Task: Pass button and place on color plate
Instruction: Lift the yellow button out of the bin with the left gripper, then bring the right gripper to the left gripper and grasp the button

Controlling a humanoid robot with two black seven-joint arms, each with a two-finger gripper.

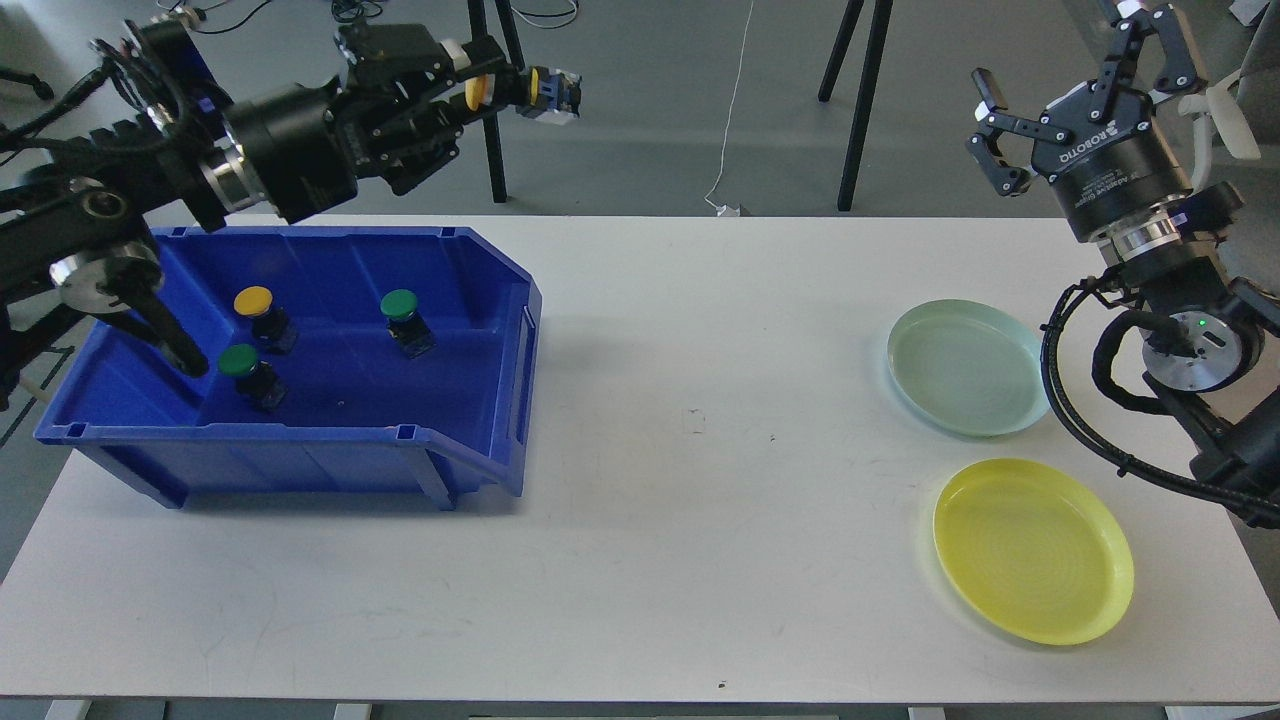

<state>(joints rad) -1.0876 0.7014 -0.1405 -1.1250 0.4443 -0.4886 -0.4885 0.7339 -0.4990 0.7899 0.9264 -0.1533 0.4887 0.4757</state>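
Head view shows the left gripper (478,88) raised above the blue bin (480,280), its fingers clamped on a yellow push button (530,92). 3 more buttons lie inside the bin, while the right gripper (1050,100) hangs with fingers spread above the pale green plate (965,367) and yellow plate (1033,550).

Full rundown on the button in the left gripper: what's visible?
The held button has a yellow cap at one end and a blue and white body with a yellow ring, plastic by the look of it. It lies roughly sideways, cap toward the arm, body pointing right. The left gripper is closed on the cap end and holds it in the air, above and beyond the blue bin. Nothing else touches it.
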